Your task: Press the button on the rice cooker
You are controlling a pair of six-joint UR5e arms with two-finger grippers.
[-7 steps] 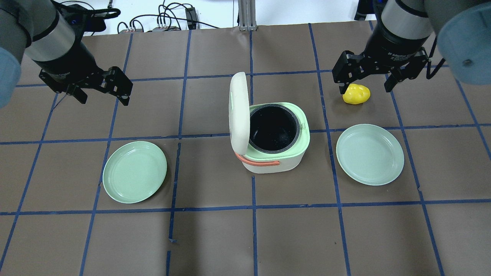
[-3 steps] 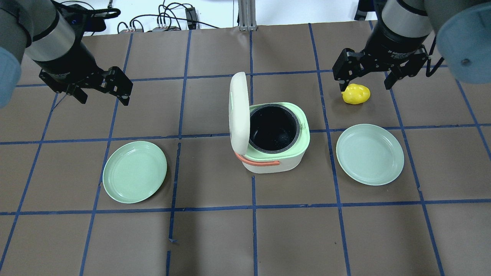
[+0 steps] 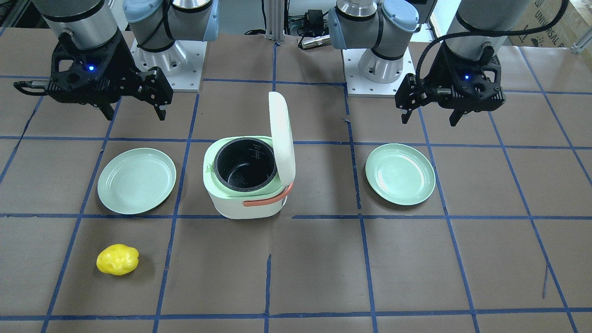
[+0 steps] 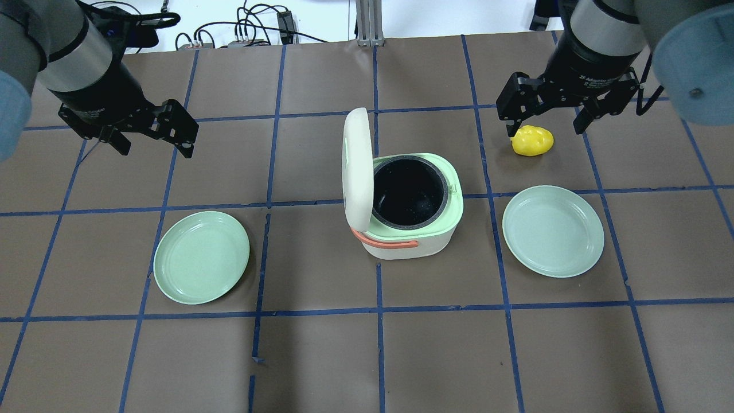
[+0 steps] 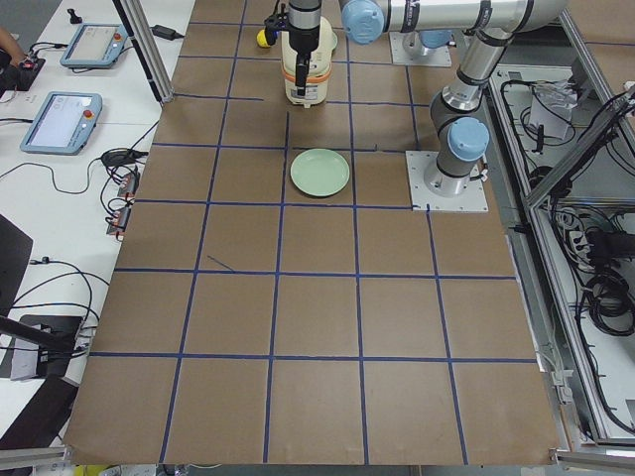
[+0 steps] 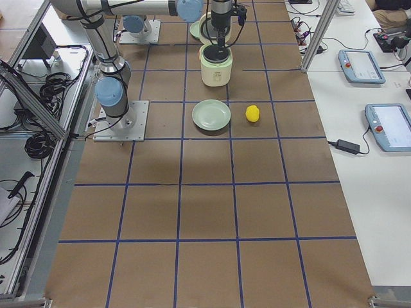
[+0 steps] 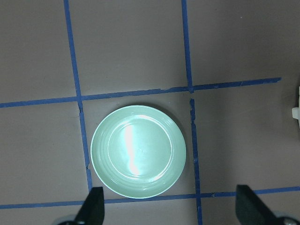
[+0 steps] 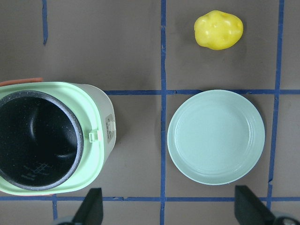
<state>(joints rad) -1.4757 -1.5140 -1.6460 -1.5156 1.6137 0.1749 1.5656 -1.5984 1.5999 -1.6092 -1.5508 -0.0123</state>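
In the overhead view the rice cooker [image 4: 410, 235], lid [image 4: 356, 166] raised, stands mid-frame on the brown table [image 4: 321, 361] gridded with blue tape [image 4: 441, 308] (cables [image 4: 246, 28] beyond its top edge), with the left gripper [image 4: 155, 148] upper left and the right gripper [image 4: 545, 132] upper right, both with jaws apart.

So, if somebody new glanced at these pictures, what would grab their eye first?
The rice cooker in the middle of the table, its lid standing upright and the dark pot bare inside. Next the bright yellow potato-shaped object lying beyond the right plate, far from the robot. The left gripper and right gripper hang above the table, jaws open and empty.
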